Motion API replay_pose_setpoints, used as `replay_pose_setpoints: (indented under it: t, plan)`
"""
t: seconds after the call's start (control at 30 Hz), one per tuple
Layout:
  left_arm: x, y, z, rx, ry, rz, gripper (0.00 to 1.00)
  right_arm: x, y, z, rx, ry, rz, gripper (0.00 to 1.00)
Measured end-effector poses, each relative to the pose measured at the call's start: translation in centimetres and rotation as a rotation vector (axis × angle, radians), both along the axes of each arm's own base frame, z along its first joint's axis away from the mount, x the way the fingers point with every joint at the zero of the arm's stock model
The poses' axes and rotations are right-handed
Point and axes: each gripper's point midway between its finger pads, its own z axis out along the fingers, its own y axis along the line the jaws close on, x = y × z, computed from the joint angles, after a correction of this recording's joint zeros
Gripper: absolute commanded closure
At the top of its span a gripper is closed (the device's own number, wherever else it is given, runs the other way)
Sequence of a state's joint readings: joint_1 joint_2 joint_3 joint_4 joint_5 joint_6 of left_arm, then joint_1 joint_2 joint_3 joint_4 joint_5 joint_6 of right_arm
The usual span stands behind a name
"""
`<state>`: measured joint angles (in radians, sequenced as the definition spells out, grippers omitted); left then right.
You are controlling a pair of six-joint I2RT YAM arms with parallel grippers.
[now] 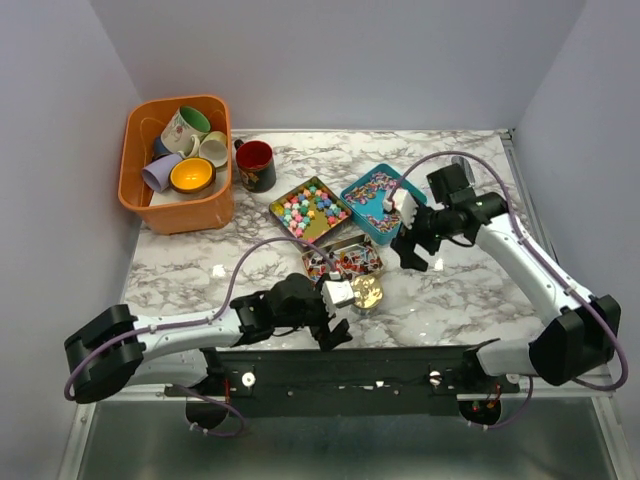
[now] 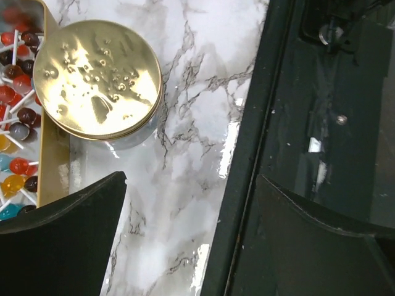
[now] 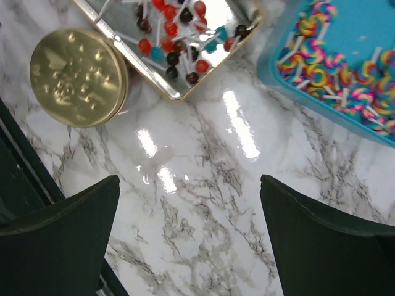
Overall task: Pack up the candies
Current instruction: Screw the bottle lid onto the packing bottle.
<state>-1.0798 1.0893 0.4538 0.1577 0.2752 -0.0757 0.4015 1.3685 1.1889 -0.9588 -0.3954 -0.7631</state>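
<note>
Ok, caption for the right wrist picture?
Open end effector over marble table, near gold lid, lollipop tin and blue lollipop box.

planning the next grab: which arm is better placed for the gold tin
Left, likely: the left gripper, open, sits beside the gold tin; the right gripper is farther off, near the blue tin.

Glossy marbled table (image 3: 203, 185), shiny embossed-metal lid (image 2: 97, 77)

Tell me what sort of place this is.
Likely a robot lab workcell: plain walls box in a marble-look table, two arms bolted at its near edge, candy tins staged beside an orange basket of mugs.
</note>
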Motion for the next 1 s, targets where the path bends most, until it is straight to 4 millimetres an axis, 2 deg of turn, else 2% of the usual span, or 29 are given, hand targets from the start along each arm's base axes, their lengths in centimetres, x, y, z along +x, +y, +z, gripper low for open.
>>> replay_pose_setpoints:
  t: [0.13, 0.23, 0.4, 0.47, 0.67, 0.87, 1.0]
  plan:
    - [0.7, -0.7, -2.4, 0.024, -0.032, 0.06, 0.06, 1.9, -0.5, 3.4, 0.095, -0.084, -0.144, 0.0]
    - [1.2, -0.5, -3.6, 0.017, -0.082, 0.113, 0.05, 3.5, -1.2, 7.5, 0.173, -0.234, -0.275, 0.0]
    - [1.6, 0.2, -5.5, 0.026, -0.178, 0.137, 0.03, 4.4, -2.5, 12.1, 0.286, -0.369, -0.412, 0.0]
    - [2.1, 0.1, -5.8, 0.023, -0.211, 0.141, 0.03, 4.7, -3.0, 12.3, 0.303, -0.365, -0.454, 0.0]
    - [3.2, -1.2, -7.5, 0.015, -0.246, 0.162, 0.04, 5.5, -3.0, 10.1, 0.303, -0.272, -0.503, 0.0]
    - [3.9, -3.4, -7.7, -0.048, -0.258, 0.166, 0.04, 4.2, -1.7, 8.2, 0.323, -0.201, -0.407, 0.0]
    - [4.4, -4.7, -7.7, -0.094, -0.263, 0.175, 0.02, 2.5, -0.7, 6.3, 0.335, -0.119, -0.306, 0.0]
